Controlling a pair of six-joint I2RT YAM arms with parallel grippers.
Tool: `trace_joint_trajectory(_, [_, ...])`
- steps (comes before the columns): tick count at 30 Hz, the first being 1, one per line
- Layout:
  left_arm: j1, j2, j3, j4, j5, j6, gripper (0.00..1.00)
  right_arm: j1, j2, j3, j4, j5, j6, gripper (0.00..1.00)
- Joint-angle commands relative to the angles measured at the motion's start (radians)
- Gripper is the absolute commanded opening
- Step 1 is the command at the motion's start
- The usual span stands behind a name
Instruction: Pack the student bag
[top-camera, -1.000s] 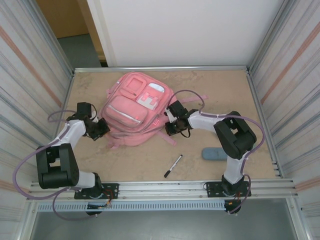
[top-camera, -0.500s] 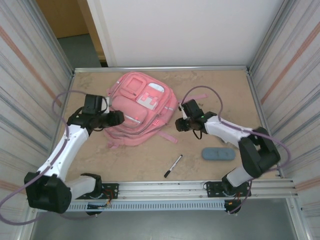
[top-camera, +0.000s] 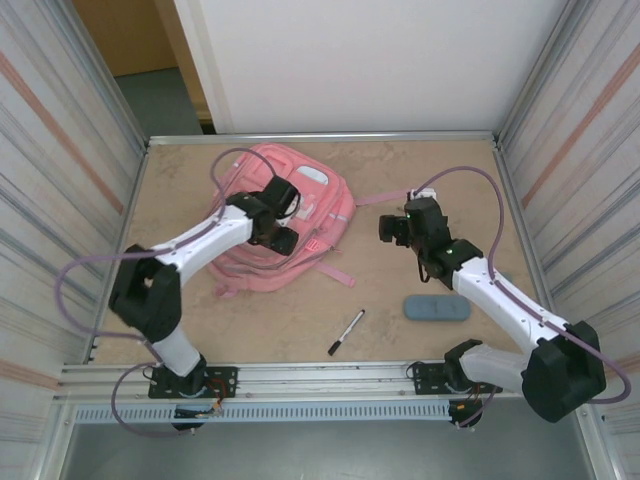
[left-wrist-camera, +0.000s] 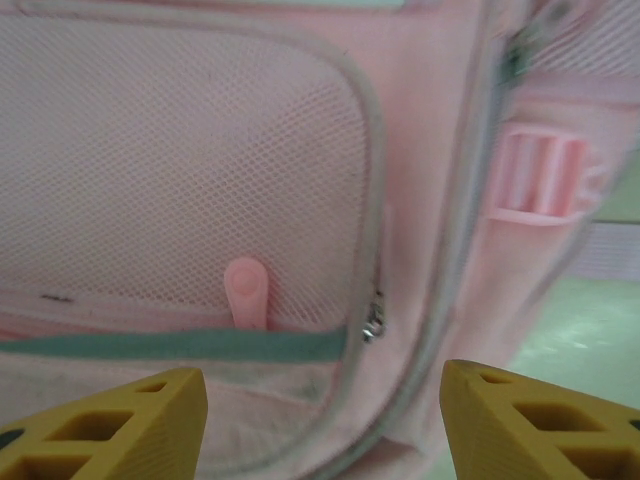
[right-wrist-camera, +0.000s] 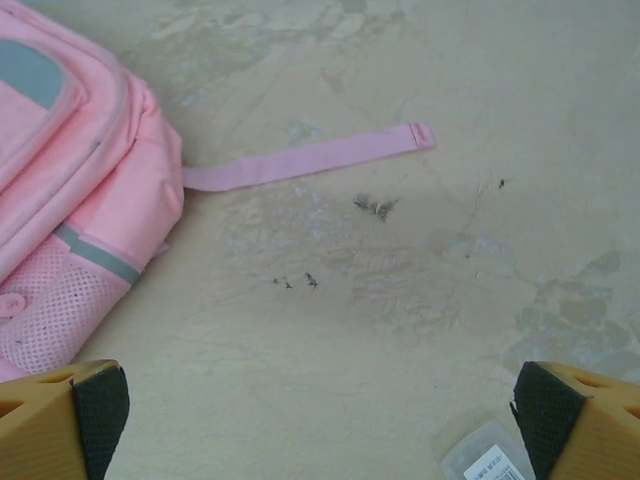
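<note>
The student bag lay flat, front face up, in the upper-left middle of the top view, on the far half of the desk. Its long axis ran on a steep diagonal from lower left to upper right. The end with the smaller pockets pointed toward the far edge, and that was probably its top, though the arm covered too much to be sure. One loose strap trailed out to the right across bare desk. The left hand hovered over the bag's front with its fingers spread apart and nothing between them. In its wrist view it looked down on a mesh pocket, a pink tab and a small metal zip pull at the pocket's corner. The step appeared to be opening a pocket. To do it well, the hand would need to centre on that zip pull, pinch the pull alone rather than the mesh, and draw along the line of the zip so the soft fabric would not bunch. The right hand, to the right of the bag, was also wide open and empty. It could steady the bag against sliding. A pen and a blue-grey case lay nearer the arm bases, apparently waiting to go in.
</note>
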Motion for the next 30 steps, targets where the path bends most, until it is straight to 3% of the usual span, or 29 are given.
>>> trace_joint_trajectory(1, [-0.012,0.073,0.055,-0.101,-0.157,0.008,0.63,-0.007,0.020,-0.006,-0.033,-0.074,0.042,0.99])
trace_joint_trajectory(4, [-0.003,0.128,0.071,-0.109,-0.195,-0.039,0.58,-0.007,0.044,0.000,-0.036,-0.131,0.042,0.99])
trace_joint_trajectory(8, [0.001,0.150,0.067,-0.063,-0.132,-0.034,0.35,-0.007,0.097,0.034,-0.022,-0.227,0.010,0.99])
trace_joint_trajectory(13, [0.001,0.157,0.084,-0.058,-0.045,0.002,0.00,-0.005,0.178,0.068,0.069,-0.427,-0.083,1.00])
trace_joint_trajectory(18, [0.001,0.034,0.061,-0.046,-0.024,0.024,0.00,-0.004,0.371,0.251,-0.008,-0.653,-0.104,0.83])
trace_joint_trajectory(20, [0.002,-0.029,0.057,-0.046,0.003,0.043,0.00,0.008,0.447,0.319,-0.021,-0.751,-0.127,0.82])
trace_joint_trajectory(26, [0.036,-0.118,0.059,-0.050,0.131,0.058,0.00,0.047,0.637,0.494,-0.091,-0.794,-0.293,0.81])
trace_joint_trajectory(30, [0.045,-0.143,0.047,-0.036,0.159,0.066,0.00,0.047,0.760,0.607,-0.139,-0.805,-0.340,0.79])
